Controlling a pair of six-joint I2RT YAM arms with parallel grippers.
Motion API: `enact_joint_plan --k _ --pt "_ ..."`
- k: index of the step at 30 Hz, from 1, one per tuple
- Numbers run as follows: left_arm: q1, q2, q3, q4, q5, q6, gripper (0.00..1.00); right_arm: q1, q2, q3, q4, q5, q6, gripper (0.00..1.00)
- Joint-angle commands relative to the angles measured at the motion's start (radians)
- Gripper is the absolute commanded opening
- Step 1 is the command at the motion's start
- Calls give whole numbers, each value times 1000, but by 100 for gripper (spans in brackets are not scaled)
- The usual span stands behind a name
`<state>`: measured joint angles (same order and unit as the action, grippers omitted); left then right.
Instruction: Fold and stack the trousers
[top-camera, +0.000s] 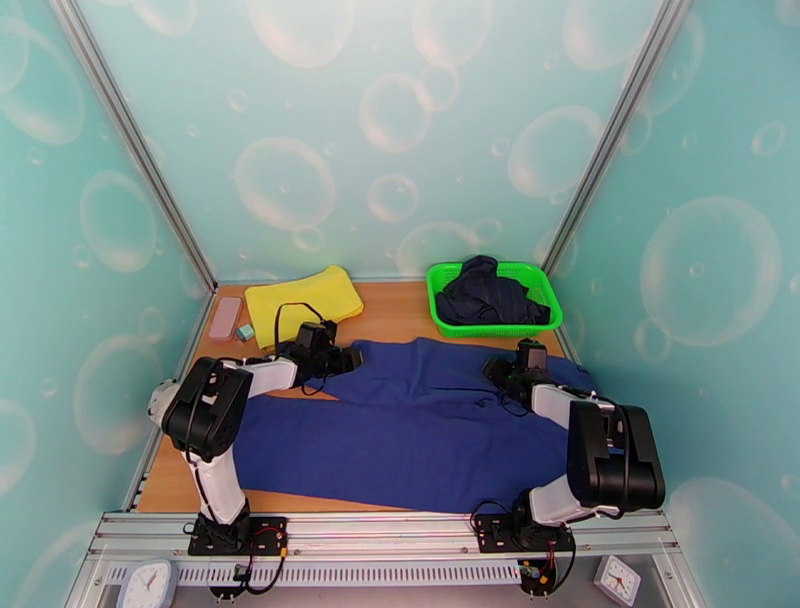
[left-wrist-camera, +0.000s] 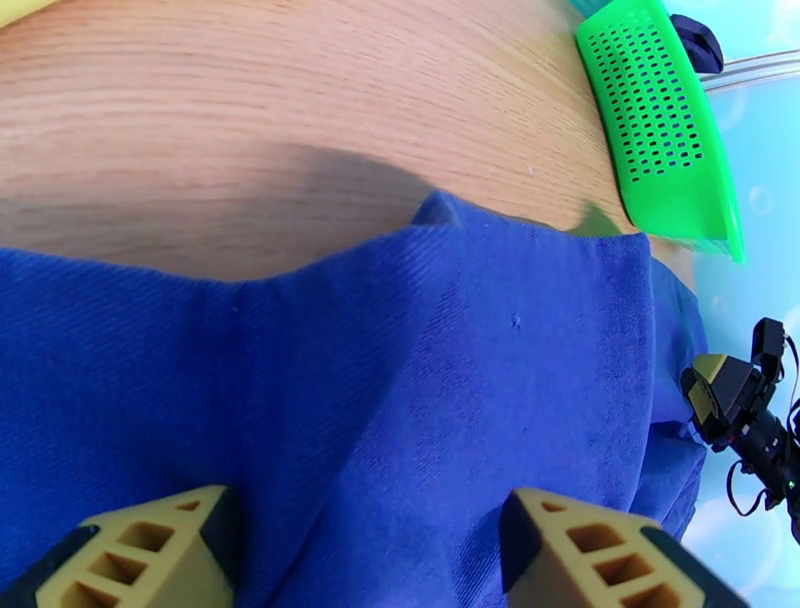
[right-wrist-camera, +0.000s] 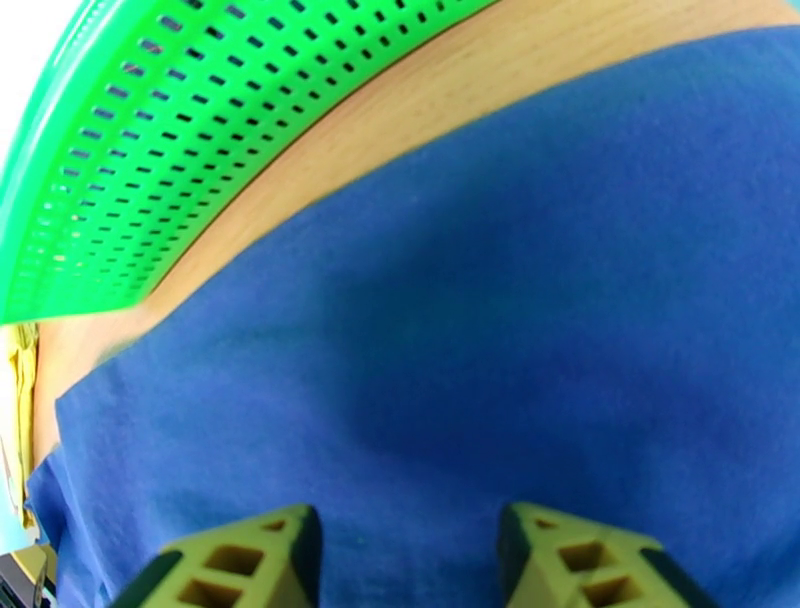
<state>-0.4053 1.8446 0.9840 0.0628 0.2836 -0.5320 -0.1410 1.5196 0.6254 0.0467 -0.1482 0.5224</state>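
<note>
Blue trousers spread on the counter, both grippers open over the cloth.

The trousers (top-camera: 420, 430) lie flat over the near and middle part of the counter (top-camera: 400, 310), reaching close to its near edge and nearly from the left edge to the right. The left gripper (left-wrist-camera: 365, 510) hangs low over the cloth toward the left edge, jaws wide apart, nothing between them. The right gripper (right-wrist-camera: 405, 520) hangs over the cloth by the right edge, jaws parted too, gripping nothing. In the far right corner a green basket (top-camera: 437, 300) holds a dark garment (top-camera: 490, 295), a strip of bare wood between it and the trousers. A yellow cloth (top-camera: 300, 300) lies toward the far left corner.
</note>
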Motion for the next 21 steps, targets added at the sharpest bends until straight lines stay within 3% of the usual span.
enact_joint_plan --k 1,3,5,9,14,21 --pt "-18 -148 -47 -27 -236 8 74 4 -13 -4 -4 5 14 52" --pt "-27 -199 -69 -87 -447 -1 74 4 -15 -1 -5 -1 11 52" --pt "-12 -199 -67 -166 -555 -29 74 6 -19 -1 -4 -7 11 52" --pt "41 -104 -55 -200 -457 -11 75 4 -24 -3 1 -14 10 52" --pt "39 -21 -45 -187 -380 -38 75 4 -25 -4 1 -30 8 52" --pt "-62 -123 -139 -378 -372 -226 72 -12 -53 -12 -10 -26 -1 52"
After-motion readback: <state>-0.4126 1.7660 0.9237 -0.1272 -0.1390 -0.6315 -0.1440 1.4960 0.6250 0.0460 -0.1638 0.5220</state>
